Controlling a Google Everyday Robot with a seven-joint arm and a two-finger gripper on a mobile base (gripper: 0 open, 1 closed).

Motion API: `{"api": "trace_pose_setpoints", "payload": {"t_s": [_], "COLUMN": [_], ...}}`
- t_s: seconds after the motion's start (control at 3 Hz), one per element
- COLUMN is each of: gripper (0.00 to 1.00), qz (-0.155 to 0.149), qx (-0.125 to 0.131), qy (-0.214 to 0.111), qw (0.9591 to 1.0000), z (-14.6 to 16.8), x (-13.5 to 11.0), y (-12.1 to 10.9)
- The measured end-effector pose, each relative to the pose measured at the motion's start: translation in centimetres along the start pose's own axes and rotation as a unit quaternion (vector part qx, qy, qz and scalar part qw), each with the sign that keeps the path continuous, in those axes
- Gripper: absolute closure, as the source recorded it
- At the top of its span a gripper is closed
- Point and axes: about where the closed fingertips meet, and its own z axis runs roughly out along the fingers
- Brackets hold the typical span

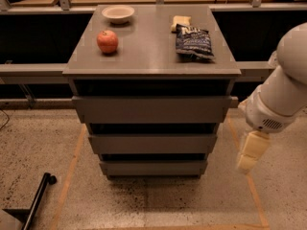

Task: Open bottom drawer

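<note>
The grey cabinet has three handleless drawer fronts stacked under its top. The bottom drawer (pixel 153 167) is the narrowest front, just above the floor, and it sits closed. My gripper (pixel 249 153) hangs from the white arm at the right of the cabinet, pointing down, at about the height of the bottom drawer and apart from its right end. It holds nothing that I can see.
On the cabinet top (pixel 148 56) lie a red apple (pixel 107 41), a white bowl (pixel 118 14), a dark chip bag (pixel 194 42) and a yellow item (pixel 180 22). Tape lines mark the speckled floor. A black pole (pixel 36 200) lies at the lower left. Rails run behind the cabinet.
</note>
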Motion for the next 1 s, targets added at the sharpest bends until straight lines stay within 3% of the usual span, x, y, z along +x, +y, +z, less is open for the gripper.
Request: {"api": "trace_pose_setpoints", "payload": {"t_s": [0.67,1.0], "gripper": [0.00,0.00], "qz": [-0.009,-0.006], "qx": [-0.050,-0.057], "qy": [-0.028,-0.031], "qw": [0.9983,0.9979], "z": [14.8,16.0], "x": [-0.4,-0.3], "y": [-0.5,-0.5]}}
